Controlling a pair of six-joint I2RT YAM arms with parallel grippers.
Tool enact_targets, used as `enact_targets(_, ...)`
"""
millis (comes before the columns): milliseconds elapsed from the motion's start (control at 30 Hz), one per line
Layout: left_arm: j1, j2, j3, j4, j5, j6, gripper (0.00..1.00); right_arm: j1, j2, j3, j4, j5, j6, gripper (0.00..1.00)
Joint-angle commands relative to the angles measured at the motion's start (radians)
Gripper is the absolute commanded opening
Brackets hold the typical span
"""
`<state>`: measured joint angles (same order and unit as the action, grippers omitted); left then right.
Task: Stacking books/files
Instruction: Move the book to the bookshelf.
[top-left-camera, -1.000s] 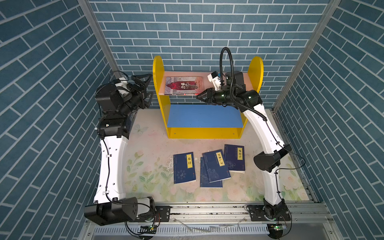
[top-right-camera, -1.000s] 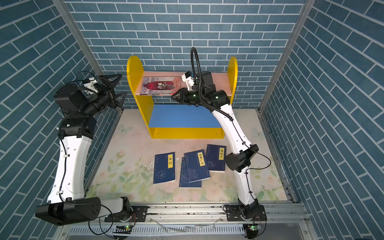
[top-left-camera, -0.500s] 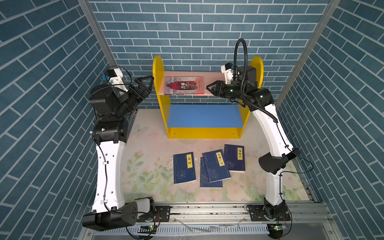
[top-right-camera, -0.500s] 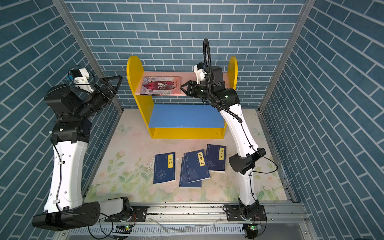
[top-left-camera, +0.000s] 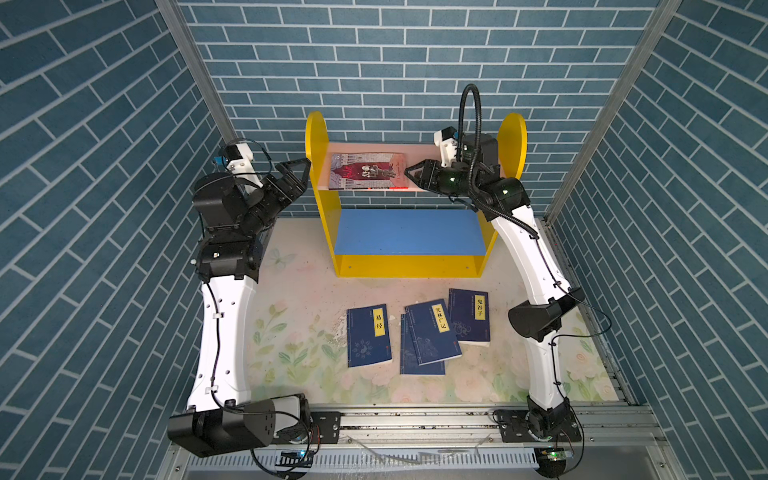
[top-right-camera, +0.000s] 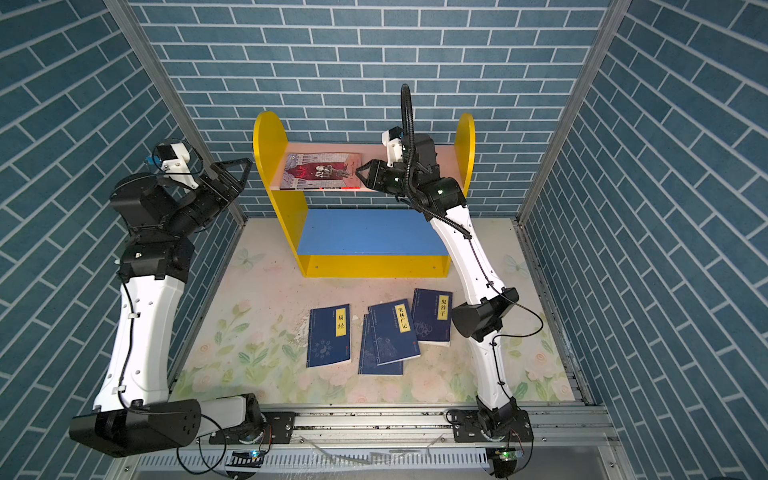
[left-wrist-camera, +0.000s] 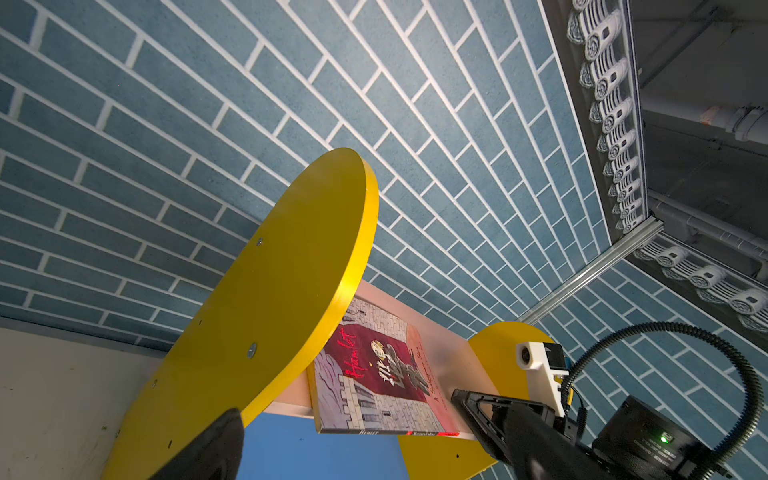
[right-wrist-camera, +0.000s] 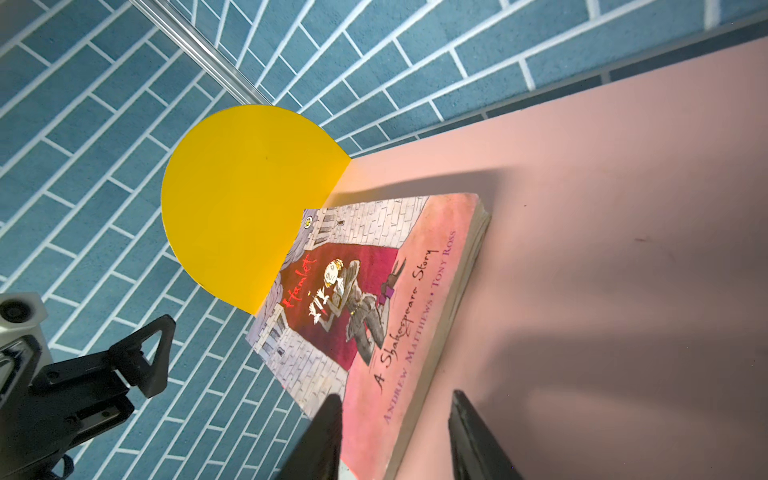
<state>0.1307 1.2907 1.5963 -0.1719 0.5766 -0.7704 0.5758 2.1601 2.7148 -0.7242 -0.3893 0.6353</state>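
Pink top shelf (top-left-camera: 419, 156) has the Hamlet book (top-left-camera: 365, 171) now; my right gripper (top-left-camera: 409, 172) just eased apart beside it, left gripper (top-left-camera: 306, 172) gapes wide. Navy books (top-left-camera: 432, 332) next, I guess.

Left arm (top-left-camera: 224, 332) raised, right jaws lifted slightly

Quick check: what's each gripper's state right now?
Left gripper: open, empty.
Right gripper: open at the edge of the red-pink book, not gripping it.
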Motion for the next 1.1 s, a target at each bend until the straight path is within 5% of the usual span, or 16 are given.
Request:
enact_targets(0, -0.002, 0.007, -0.010, 0.069, 0.010, -0.007, 1.00, -0.002, 0.026, 0.029, 0.042, -0.040, 0.063, 0.43)
enact_targets(267, -0.043, 0.010, 0.018, 0.041, 0.050, 0.193, 1.00, -0.001, 0.077, 0.033, 0.077, -0.084, 0.137, 0.44)
enact_targets(667, -0.098, 0.022, 0.074, 0.012, 0.011, 0.333, 1.00, 0.013, 0.107, 0.033, 0.131, -0.133, 0.208, 0.44)
enact_targets(1067, -0.120, 0.039, 0.096, 0.007, -0.016, 0.338, 1.00, 0.022, 0.134, 0.033, 0.236, -0.163, 0.280, 0.45)
